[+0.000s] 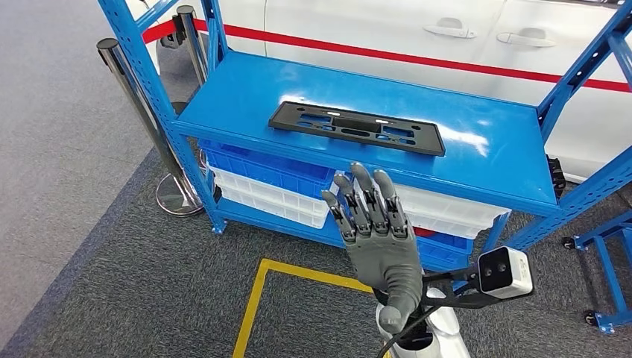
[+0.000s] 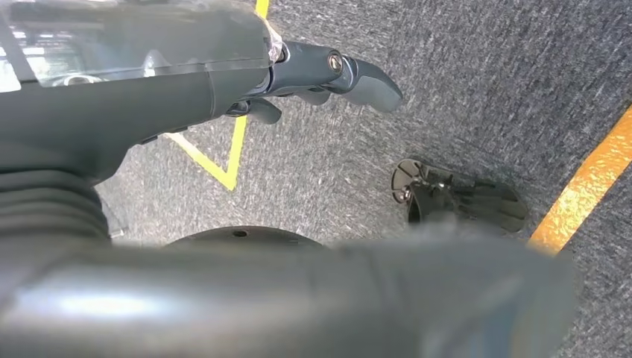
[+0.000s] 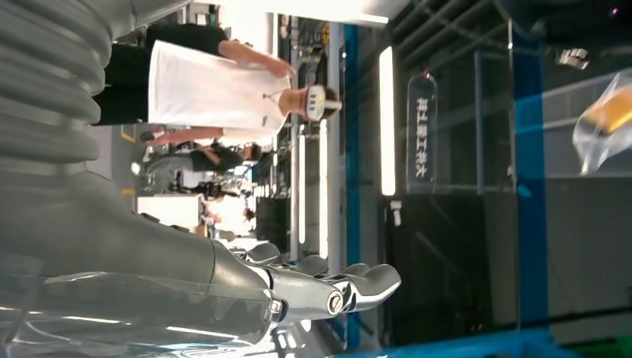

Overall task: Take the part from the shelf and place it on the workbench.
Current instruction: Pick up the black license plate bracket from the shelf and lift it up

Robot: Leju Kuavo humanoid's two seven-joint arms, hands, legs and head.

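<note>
A: One part [image 1: 356,127] to fetch, a flat black slotted plate lying on the top deck of the blue shelf [image 1: 246,97]. Start from the left. What's over there?

B: Beyond and to the left of the raised hand, two chrome posts [image 1: 138,112] stand beside the shelf's upright. The left hand [image 2: 328,74] hangs low over grey carpet and yellow floor tape [image 2: 589,186], thumb out, holding nothing; its other fingers are mostly hidden, so I cannot tell how far it is spread.

A: And the raised one?

B: The right hand [image 1: 376,231] is up in front of the shelf edge, palm toward the head camera, fingers straight and slightly apart, empty. The part lies beyond and above its fingertips, well apart from them. Below the deck, behind the fingers, sit blue and white bins [image 1: 268,183].

A: What could go wrong?

B: My guess: the plate is thin and flat on smooth metal, so fingers may skid it away rather than get under it. Grabbing one end could tilt the long piece and let it slip. Reaching low, the hand might clip the deck's front lip.
</note>
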